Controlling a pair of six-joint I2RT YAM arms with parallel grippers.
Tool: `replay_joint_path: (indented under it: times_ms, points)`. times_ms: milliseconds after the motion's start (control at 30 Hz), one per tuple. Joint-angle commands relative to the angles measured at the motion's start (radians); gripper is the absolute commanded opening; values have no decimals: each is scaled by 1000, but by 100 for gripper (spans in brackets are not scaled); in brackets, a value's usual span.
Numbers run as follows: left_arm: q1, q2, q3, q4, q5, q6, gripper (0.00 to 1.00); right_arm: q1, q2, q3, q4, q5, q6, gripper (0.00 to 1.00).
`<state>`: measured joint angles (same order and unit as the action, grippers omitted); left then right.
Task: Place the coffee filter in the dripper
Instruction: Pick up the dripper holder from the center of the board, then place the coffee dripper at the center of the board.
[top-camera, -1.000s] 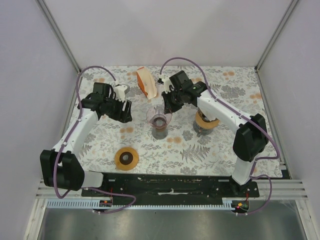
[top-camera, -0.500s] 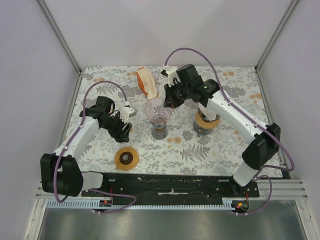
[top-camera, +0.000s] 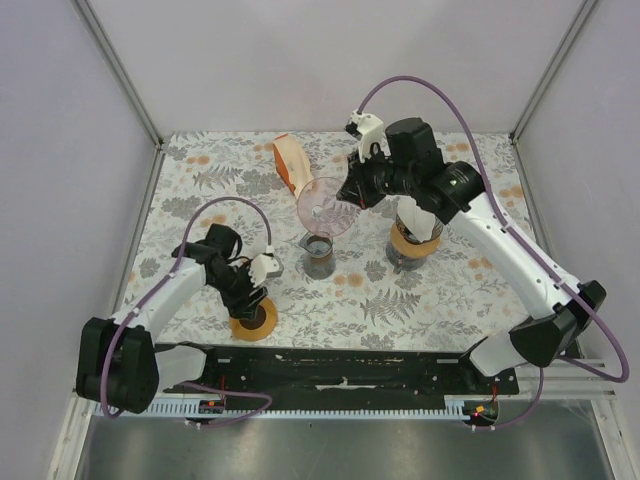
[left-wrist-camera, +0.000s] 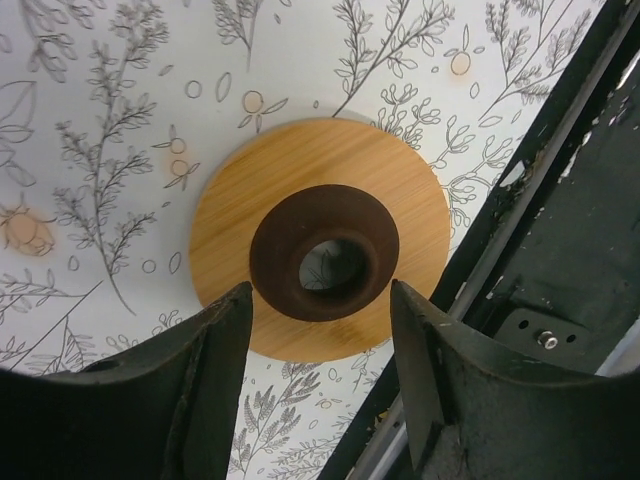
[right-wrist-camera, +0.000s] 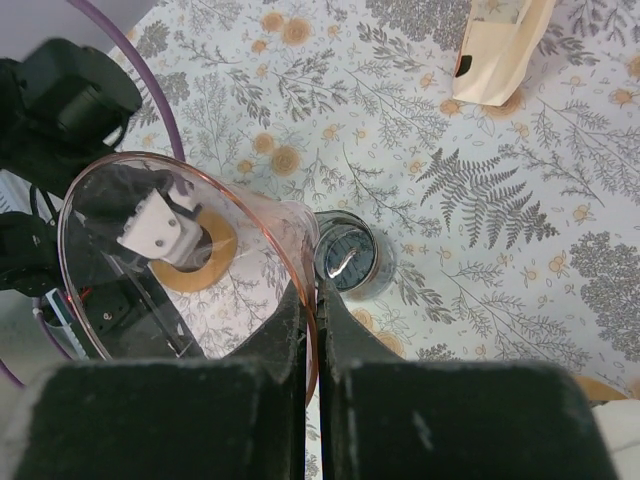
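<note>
Top external view: the filter (top-camera: 291, 165) stands on edge near the far edge of the table (top-camera: 450, 300), left of centre, well apart from both arms. Whether it is one sheet or a stack cannot be told.

The right gripper (right-wrist-camera: 308, 300) has its jaws clamped on the rim of the clear dripper (top-camera: 325, 207), holding it tilted in the air above the glass (top-camera: 318, 252) at the table's middle. The dripper is empty.

The left gripper (left-wrist-camera: 318, 310) hangs over the wooden disc (top-camera: 253, 318) near the near edge, jaws apart on either side of its dark centre ring and gripping nothing.

Assessment: the filter looks like thin paper, so it is likely very light, limp and easily creased or torn. Best hold is a shallow pinch on its upper free edge, with gentle closing. If it is a stack, more than one sheet may come away. The left arm is free for the pick. The dripper mouth faces partly sideways, which may complicate seating.
</note>
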<state>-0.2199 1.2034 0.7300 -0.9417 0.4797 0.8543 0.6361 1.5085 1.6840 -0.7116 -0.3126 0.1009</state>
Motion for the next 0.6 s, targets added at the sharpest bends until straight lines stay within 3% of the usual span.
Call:
replay_joint_path:
  times_ms: [0,167,300,333,400,467,567]
  points:
    - [-70,-31,-58,112,-131,-29,63,-9,-77,3,34,-6,-6,0]
    - [-113,-28,-116,265,-279,-110,62,-19,-100,-21,29,-5,-10,0]
    - [-131,-22,-162,336,-306,-133,58,-42,-111,-69,20,6,-1,0]
    - [-139,-22,-175,354,-306,-149,53,-44,-119,-85,21,9,-3,0]
    - [-153,-13,-188,385,-306,-170,31,-42,-134,-116,23,4,-4,0]
    - [-159,-5,-184,402,-303,-188,4,-44,-148,-145,26,-23,-10,0]
    - [-156,1,-135,403,-332,-244,2,-42,-171,-187,11,-65,-24,0]
